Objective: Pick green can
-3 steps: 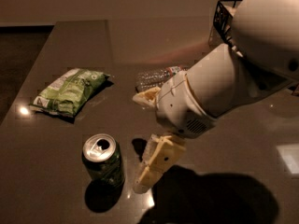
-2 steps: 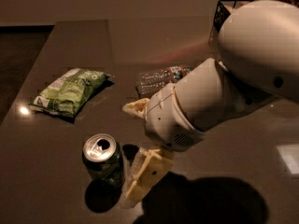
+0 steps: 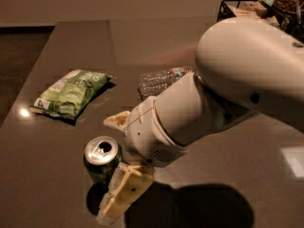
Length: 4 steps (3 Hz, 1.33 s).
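Can (image 3: 101, 156) stands upright on the tabletop (image 3: 52, 184), pull-tab top facing up and already opened. Everything below is placed relative to the can.

Pincer (image 3: 109, 167) is at the can, low to the tabletop, its jaws apart. Far finger (image 3: 117, 121) sits just behind the can. Near finger (image 3: 124, 194) is in front and to the right, and overlaps the can's lower right edge in my view. I cannot tell whether either finger touches it. Arm (image 3: 228, 89) fills the space to the right of the can.

Step in hand, as I judge it: seat the can between the fingers, then close.
- Can looks off-centre in the gap, toward the fingertips. I would push the pincer a little further leftward so the pads meet the wall of the can, not its edge.
- Keep the fingers level with the mid-body. Too high grips the tapered rim, too low scrapes the tabletop.
- Close slowly. A thin can dents, and one finger landing first could tip or skid it.
- Lift straight up.

Surface: dark, glossy tabletop with a bright glint to the left of the can and the arm's heavy shadow to its right. I judge it slippery.

Also present:
- Bag (image 3: 71, 93), flat, behind and to the left, well apart.
- Bottle (image 3: 164, 79), lying down behind and to the right, partly hidden by the arm.
- Basket (image 3: 235, 8), far behind to the right, at the tabletop's back edge.

Room: plain wall (image 3: 118, 4) beyond, dark floor (image 3: 16, 56) to the far left.
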{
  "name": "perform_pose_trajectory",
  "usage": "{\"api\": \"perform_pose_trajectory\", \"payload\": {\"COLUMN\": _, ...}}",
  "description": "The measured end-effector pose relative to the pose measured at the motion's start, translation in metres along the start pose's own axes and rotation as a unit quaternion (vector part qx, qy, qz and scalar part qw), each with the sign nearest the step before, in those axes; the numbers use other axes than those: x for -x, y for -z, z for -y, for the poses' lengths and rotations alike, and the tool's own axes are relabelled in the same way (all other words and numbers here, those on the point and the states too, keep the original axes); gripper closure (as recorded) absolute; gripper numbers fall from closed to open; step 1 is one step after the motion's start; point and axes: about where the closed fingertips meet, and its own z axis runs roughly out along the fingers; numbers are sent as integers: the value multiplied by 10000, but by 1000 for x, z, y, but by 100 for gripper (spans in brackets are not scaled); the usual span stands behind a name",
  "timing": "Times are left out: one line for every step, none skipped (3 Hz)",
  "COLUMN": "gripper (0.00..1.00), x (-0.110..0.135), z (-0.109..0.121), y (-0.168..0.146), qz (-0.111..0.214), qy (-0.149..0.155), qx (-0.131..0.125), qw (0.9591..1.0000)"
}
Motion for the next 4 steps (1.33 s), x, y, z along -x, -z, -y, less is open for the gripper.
{"api": "perform_pose_trajectory", "payload": {"gripper": 31, "x": 8, "z": 9, "y": -7, "qz": 62, "qy": -38, "qx": -93, "qw": 9999}}
{"api": "perform_pose_trajectory", "payload": {"gripper": 54, "x": 11, "z": 14, "y": -7, "qz": 88, "qy": -103, "qx": -179, "qw": 9997}}
{"api": "perform_pose_trajectory", "payload": {"gripper": 78, "x": 18, "z": 22, "y": 7, "qz": 137, "qy": -209, "qx": -288, "qw": 9993}}
{"api": "perform_pose_trajectory", "payload": {"gripper": 99, "x": 34, "z": 27, "y": 28, "qz": 151, "qy": -210, "qx": -335, "qw": 9991}}
